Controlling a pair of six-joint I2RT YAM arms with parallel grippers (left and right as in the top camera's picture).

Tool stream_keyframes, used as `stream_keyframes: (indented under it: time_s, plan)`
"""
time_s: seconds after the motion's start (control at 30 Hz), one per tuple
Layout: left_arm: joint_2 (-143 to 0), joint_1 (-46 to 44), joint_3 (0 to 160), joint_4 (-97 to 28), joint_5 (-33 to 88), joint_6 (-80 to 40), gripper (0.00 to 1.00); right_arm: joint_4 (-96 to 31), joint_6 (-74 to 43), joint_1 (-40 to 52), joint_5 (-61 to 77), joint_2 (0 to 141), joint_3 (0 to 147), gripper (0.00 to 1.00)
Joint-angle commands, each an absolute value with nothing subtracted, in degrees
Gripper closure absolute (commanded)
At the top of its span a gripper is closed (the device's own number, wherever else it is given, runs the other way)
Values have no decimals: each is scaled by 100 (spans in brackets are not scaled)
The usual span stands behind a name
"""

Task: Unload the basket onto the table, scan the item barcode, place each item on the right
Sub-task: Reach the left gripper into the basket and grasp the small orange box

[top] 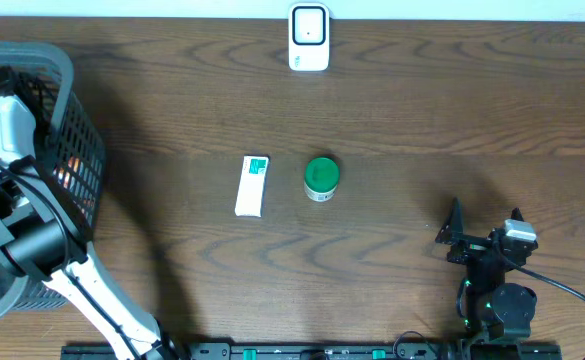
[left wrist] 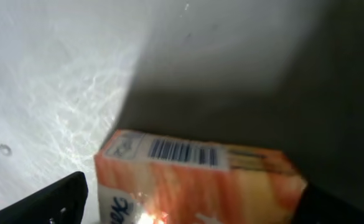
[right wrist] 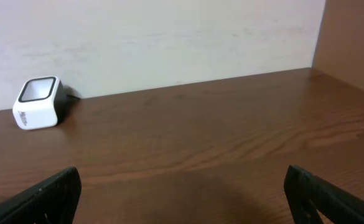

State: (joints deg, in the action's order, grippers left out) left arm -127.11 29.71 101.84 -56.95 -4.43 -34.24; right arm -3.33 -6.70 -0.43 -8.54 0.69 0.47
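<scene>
In the left wrist view an orange box (left wrist: 194, 180) lies inside the basket with its barcode (left wrist: 182, 151) facing up. My left gripper (left wrist: 197, 205) is open around it: one finger (left wrist: 57, 202) stands just clear of the box's left side, the other is at the far right edge. From overhead, the left arm (top: 12, 130) reaches down into the grey basket (top: 72, 90) and its fingers are hidden. The white scanner (top: 309, 37) stands at the table's far edge, and the right wrist view shows the scanner (right wrist: 37, 102) too. My right gripper (top: 484, 222) rests open and empty at the near right.
A white and green box (top: 253, 185) and a green-lidded jar (top: 321, 178) sit mid-table. The basket fills the left edge. A cable (top: 572, 295) trails from the right gripper.
</scene>
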Motion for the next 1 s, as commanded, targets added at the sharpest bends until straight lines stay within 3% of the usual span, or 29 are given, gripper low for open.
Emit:
stream_keyframes:
  time_s: [0.0,0.07,0.23,0.3,0.53,0.8,0.97]
  plan:
    - [-13181,2902,10130,-5741,-510,-3430,2,-346,-589,-67,-829,38,32,1]
    - [-13251,2899,10130,-5780,-510,-3430,6,-344,-591,-67,-832,38,32,1]
    - [-13122,2912,10134,-5975,-513,-3361,34,-344,-591,-67,-829,38,32,1]
    - [-12943,2923,10138,-6071,-517,-3310,39,-344,-591,-67,-829,38,32,1]
    - [-11644,3186,10138,-6460,-517,-3256,39,-344,-591,-67,-832,38,32,1]
    - [-8799,3756,10191,-6705,-469,-3260,39,-346,-589,-67,-829,38,32,1]
    - [-7072,3562,10191,-6849,1223,-3192,38,-344,-591,-67,-829,38,32,1]
